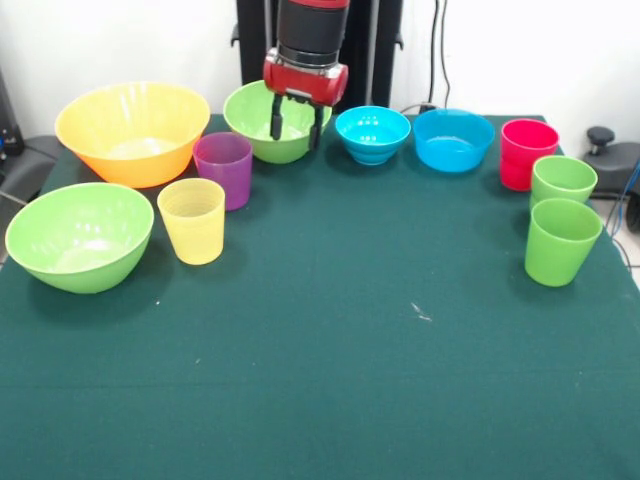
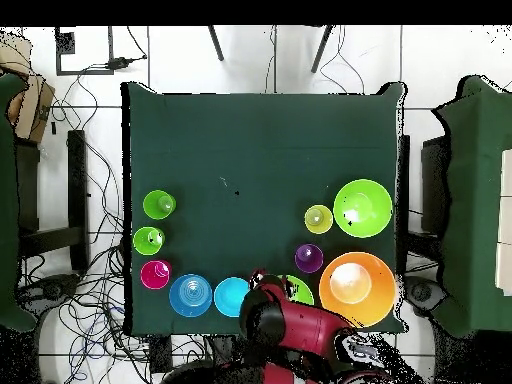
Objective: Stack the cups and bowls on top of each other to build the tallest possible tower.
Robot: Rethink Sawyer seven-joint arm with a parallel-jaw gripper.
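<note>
From the orange bowl (image 1: 132, 130) at the desk's (image 1: 330, 380) far left to the green cups (image 1: 562, 225) at right, everything looks light, stiff, slippery plastic, best pinched at the rim, as over the far green bowl (image 1: 258, 118), where the gripper (image 1: 295, 125) hangs with fingers apart.

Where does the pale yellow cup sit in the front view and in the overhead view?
Front view: the pale yellow cup stands left of centre, just in front of the purple cup, right of the near lime green bowl.
Overhead view: it sits at right of centre, touching the left rim of that lime green bowl.
Shared landmark: the large orange bowl, beyond the purple cup.
</note>
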